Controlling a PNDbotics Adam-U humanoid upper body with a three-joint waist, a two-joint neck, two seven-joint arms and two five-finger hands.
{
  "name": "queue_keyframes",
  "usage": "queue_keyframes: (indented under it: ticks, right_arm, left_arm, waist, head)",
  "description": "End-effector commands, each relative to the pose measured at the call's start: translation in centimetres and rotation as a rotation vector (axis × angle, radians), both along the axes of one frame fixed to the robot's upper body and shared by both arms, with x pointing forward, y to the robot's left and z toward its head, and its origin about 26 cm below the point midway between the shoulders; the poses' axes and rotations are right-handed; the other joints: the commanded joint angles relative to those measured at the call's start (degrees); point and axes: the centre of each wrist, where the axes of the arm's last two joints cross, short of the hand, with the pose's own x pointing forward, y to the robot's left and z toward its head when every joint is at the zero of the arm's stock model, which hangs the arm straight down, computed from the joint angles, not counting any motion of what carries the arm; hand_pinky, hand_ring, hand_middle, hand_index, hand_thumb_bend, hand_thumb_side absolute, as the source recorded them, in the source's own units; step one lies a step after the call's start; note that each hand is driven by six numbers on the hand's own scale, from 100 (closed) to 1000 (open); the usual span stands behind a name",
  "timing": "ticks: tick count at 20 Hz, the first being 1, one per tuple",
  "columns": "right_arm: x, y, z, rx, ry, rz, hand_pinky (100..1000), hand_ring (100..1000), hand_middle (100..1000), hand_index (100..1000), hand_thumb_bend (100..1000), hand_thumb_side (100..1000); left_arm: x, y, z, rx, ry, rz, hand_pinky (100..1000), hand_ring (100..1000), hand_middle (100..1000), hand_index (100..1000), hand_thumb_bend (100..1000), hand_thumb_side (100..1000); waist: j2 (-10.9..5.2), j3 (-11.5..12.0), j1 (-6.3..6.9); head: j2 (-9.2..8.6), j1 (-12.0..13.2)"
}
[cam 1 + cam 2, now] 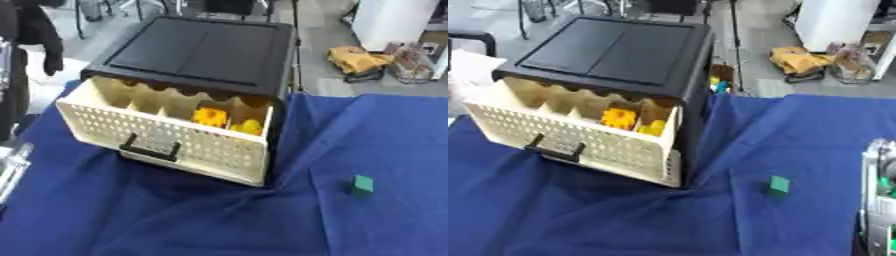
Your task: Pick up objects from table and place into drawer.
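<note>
The cream drawer [166, 137] stands pulled out of its black cabinet [206, 50] on my counter, which is draped in a blue cloth [175, 220]. Two yellow things [210, 116] sit in the drawer's right-hand compartments, one orange-yellow and one paler beside it. A small green block [361, 185] lies alone on the cloth, well apart from the drawer, off to its right. My right arm [878, 200] shows at the right edge of the right eye view as a silver and green piece; I cannot tell how my hand is set. A silvery part of my left arm [10, 170] shows at the left edge.
</note>
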Motion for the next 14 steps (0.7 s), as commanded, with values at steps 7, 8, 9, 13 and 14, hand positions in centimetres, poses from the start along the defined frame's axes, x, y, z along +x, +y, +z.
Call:
queue_keyframes:
  ticks: [7,8,9,13,14]
  right_arm:
    - [-0.8,0.1,3.0,-0.169,0.089,-0.068,754,797,640,793,100,1000]
    - [-0.9,0.1,3.2,-0.189,0.109,-0.085,757,800,644,798,100,1000]
    - [-0.9,0.0,3.5,-0.206,0.131,-0.102,765,809,655,809,100,1000]
    - [-1.1,-1.2,4.2,-0.267,0.272,-0.207,780,830,682,842,112,1000]
    - [-1.1,-1.6,4.3,-0.282,0.315,-0.239,784,835,691,846,196,1000]
  left_arm:
    - [0.0,-0.4,1.0,-0.106,-0.153,-0.138,451,644,640,814,484,889]
    - [0.0,-0.5,0.9,-0.1,-0.169,-0.153,471,661,655,822,502,889]
    - [0.0,-0.5,0.8,-0.094,-0.18,-0.166,496,681,677,837,533,891]
    - [0.0,-0.4,0.6,-0.076,-0.206,-0.199,538,709,701,859,543,901]
    - [0.0,-0.4,0.5,-0.072,-0.206,-0.199,539,709,702,858,538,903]
  waist:
    - [-1.17,0.0,0.18]
    - [-1.17,0.0,0.2]
    - [-1.17,0.0,0.2]
    - [-1.11,-0.3,0.29]
    - [-1.09,-0.4,0.31]
  head:
    - [-0.32,-0.8]
    - [-0.35,-0.8]
    - [-0.36,-0.8]
    - [-0.42,-0.7]
    - [-0.39,-0.6]
